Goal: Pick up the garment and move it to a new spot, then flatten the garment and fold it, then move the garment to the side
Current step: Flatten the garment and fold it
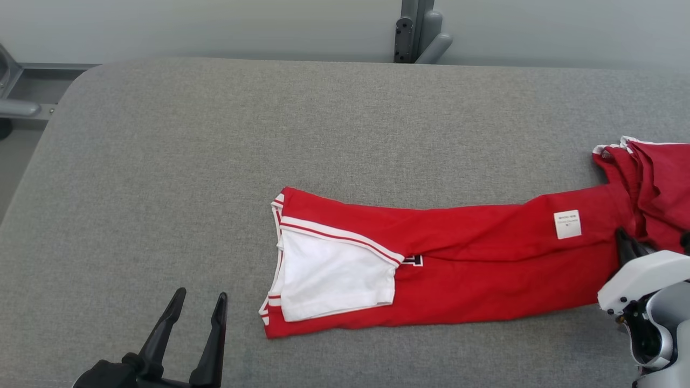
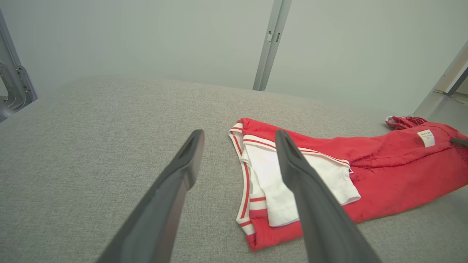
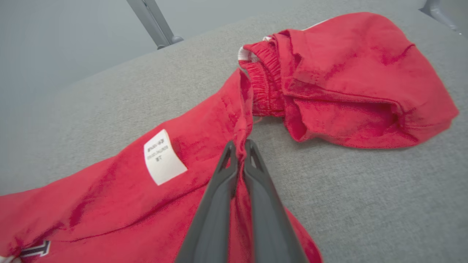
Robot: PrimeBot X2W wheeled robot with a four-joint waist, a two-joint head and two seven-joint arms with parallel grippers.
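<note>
Head view: a grey fabric-covered table (image 1: pixel 161 161) is seen, with a grey metal post (image 1: pixel 415 29) standing behind its far edge and a metal frame (image 1: pixel 21 105) off its far left corner. The red garment (image 1: pixel 474 253) is laid lengthwise across the table, from the middle out towards the right edge. A white panel (image 1: pixel 334 275) with red-and-white striped trim is folded over its left end, and a white label (image 1: pixel 567 224) is sewn near its right end. Beyond the label a second red garment lies in a crumpled heap with an elastic band showing.

The right gripper (image 1: pixel 621 233) is placed at the right end of the long garment, just right of the label. In the right wrist view its fingers are seen pressed together on a raised ridge of red cloth, at the end of the long garment, beside the heap.

The left gripper (image 1: pixel 201 293) is held at the lower left with its fingers spread wide. It is kept apart from the garment, with bare grey table between it and the striped left end. Its fingertips do not touch the table
</note>
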